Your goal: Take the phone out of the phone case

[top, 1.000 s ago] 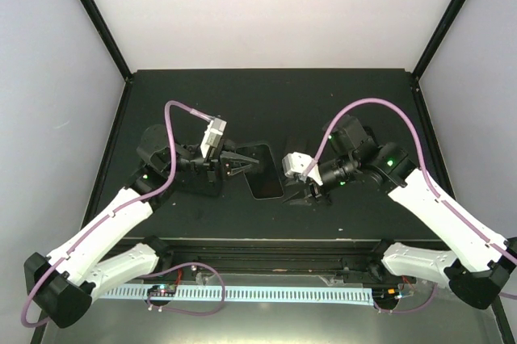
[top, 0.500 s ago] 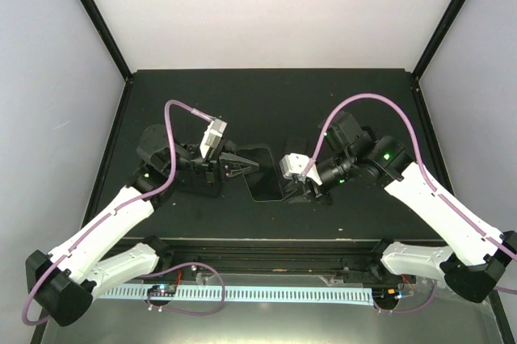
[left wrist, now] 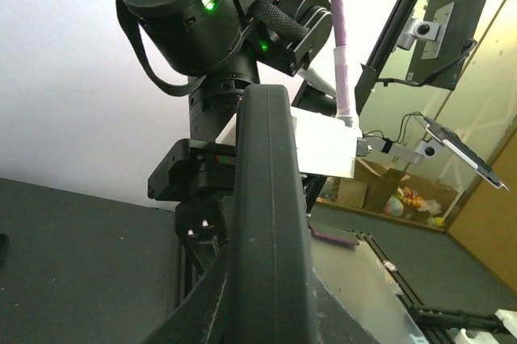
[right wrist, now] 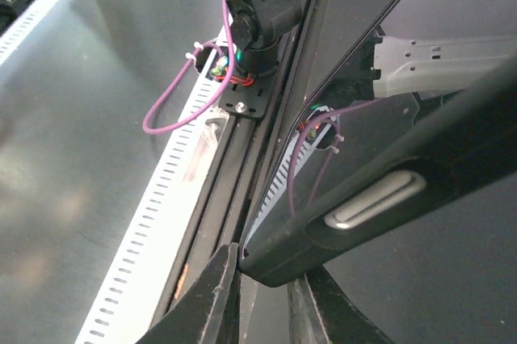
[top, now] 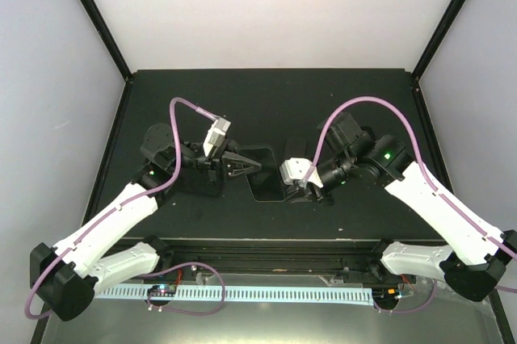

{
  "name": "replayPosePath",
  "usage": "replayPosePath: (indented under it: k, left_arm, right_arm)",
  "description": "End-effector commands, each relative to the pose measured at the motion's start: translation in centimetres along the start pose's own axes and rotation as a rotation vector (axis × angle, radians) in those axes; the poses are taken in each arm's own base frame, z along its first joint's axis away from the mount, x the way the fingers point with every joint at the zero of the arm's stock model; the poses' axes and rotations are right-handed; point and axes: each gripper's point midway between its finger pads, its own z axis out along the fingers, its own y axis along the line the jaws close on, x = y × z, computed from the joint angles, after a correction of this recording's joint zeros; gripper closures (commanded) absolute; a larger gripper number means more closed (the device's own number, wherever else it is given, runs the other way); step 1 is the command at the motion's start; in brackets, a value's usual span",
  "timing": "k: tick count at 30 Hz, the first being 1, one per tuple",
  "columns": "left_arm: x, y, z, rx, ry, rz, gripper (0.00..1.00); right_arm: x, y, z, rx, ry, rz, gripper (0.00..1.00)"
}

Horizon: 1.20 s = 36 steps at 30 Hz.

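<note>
1. The phone case (top: 262,173), with the phone (right wrist: 355,126) seated in it, is found near the middle of the dark surface (top: 363,102), between the two claws.
2. The left claw (top: 245,165) is clenched on the case's left edge. In the left wrist view the rounded rim is seen pinched between its fingers.
3. The right claw (top: 297,186) appears clamped on the near right corner, beside the silver side button (right wrist: 376,199). Whether its pads are fully seated cannot be told, as the corner is partly hidden.
4. The case is judged soft, rubbery and flexible, so its lip can probably be peeled back. A sure grip is expected from its matt skin.
5. The phone is judged stiff, fairly heavy for its size, glossy-faced and slippery, and breakable if dropped.
6. Hold is best taken on the case's rim at a corner, so that the lip is rolled off. The phone itself should be gripped by its long edges, with the glass and button avoided.
</note>
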Motion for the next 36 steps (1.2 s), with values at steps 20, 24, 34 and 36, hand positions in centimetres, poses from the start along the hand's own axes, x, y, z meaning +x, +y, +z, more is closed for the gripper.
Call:
replayPosePath:
  k: [20, 24, 34, 36]
  left_arm:
    - [-0.3, -4.4, 0.4, 0.168, 0.039, 0.063, 0.98]
    - [-0.1, -4.7, 0.5, 0.188, 0.052, 0.058, 0.99]
    - [-0.2, -4.4, 0.6, 0.159, 0.04, 0.07, 0.99]
    - [-0.3, -3.5, 0.7, 0.106, 0.031, 0.074, 0.98]
  right_arm:
    - [2.2, -6.1, -1.3, 0.229, 0.055, -0.075, 0.84]
    - [3.3, -7.2, -1.2, 0.265, 0.123, -0.113, 0.82]
    - [2.0, -6.6, -1.6, 0.295, 0.01, -0.045, 0.72]
    - [0.3, -4.8, -2.2, 0.254, -0.073, -0.041, 0.65]
